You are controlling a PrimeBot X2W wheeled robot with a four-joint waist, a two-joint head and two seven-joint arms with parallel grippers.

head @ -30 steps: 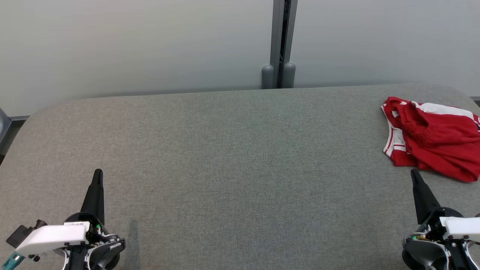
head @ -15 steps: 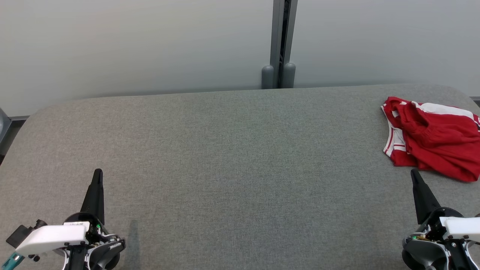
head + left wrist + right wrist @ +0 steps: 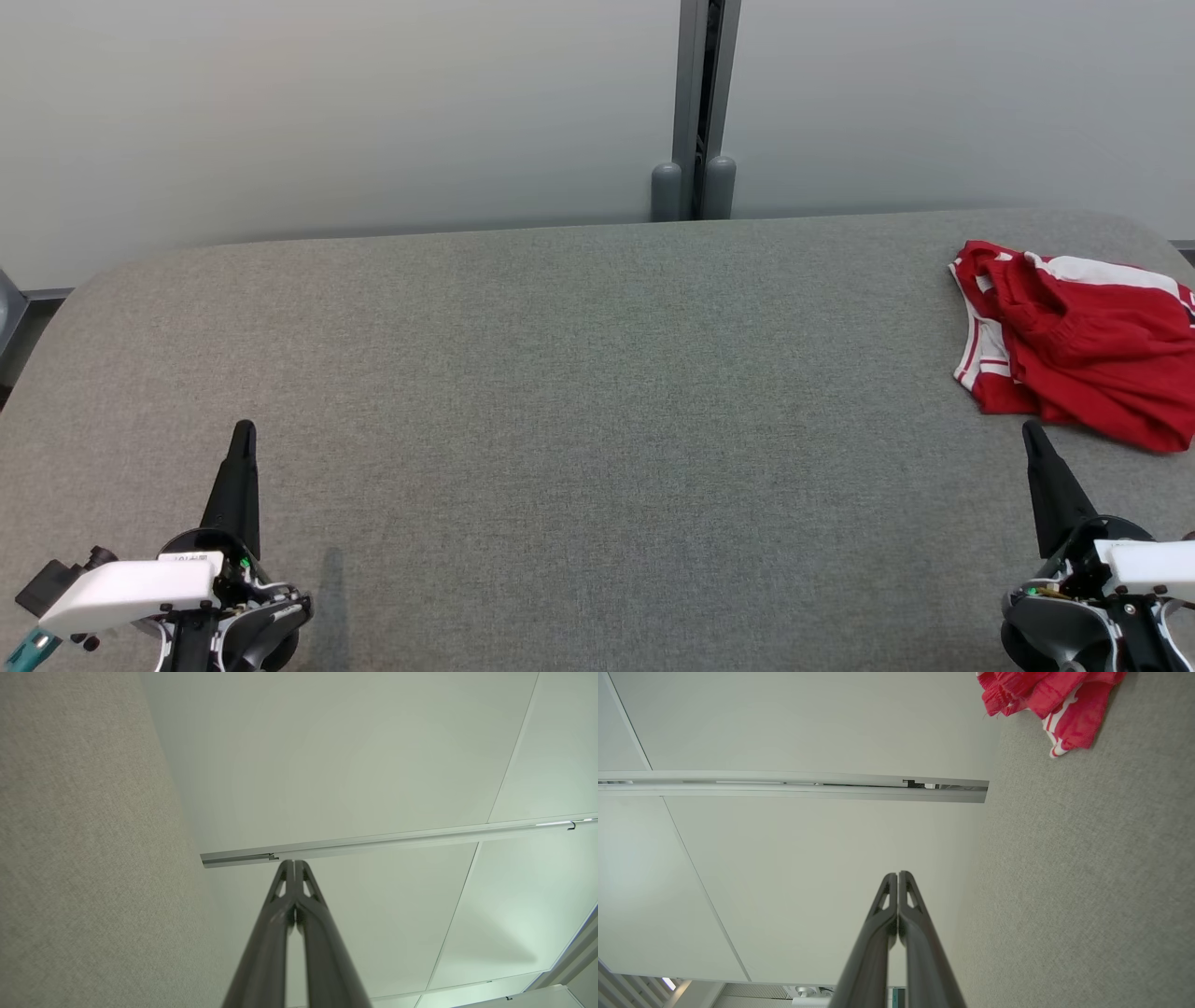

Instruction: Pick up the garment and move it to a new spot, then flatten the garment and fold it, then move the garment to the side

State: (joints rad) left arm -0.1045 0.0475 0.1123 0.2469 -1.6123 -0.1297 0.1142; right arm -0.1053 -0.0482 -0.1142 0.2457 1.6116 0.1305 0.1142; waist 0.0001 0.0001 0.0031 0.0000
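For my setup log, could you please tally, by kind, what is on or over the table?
Garment: 1
Tools: 2, the left tool and the right tool, both shut
Total: 3

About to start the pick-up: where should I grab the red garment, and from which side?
Probably best to take the raised gathered ridge across the crumpled red garment with the right gripper, coming down from above on the near side. It stands proud of the table, so it can be pinched. The jaws are shut, so open first.
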